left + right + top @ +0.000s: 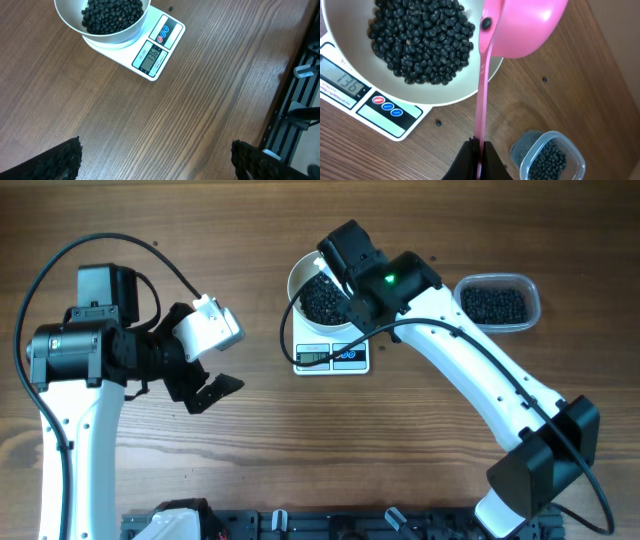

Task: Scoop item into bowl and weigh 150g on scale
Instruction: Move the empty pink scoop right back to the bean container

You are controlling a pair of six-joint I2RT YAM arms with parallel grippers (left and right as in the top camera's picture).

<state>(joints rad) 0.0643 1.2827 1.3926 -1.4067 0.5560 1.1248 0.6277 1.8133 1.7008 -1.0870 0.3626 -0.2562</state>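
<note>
Right hand point(479, 150) pinches pink scoop point(530, 25) handle, bottom centre; handle runs straight up-frame, cup over right rim of bowl point(447, 94). Beads point(420, 40) heaped in bowl on scale point(390, 119), upper left. Tub point(520, 150) lower right, nearest right arm. Left hand point(212, 392) wide, empty.

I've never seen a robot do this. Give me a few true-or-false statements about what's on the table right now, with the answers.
1. The white bowl sits on the scale. True.
2. The scale's display reads 150. False: it reads 136.
3. The right hand holds a pink scoop by its handle. True.
4. The left hand grips the bowl. False: it is open, empty and apart from the bowl.
5. The plastic tub is empty. False: it holds black beans.
</note>
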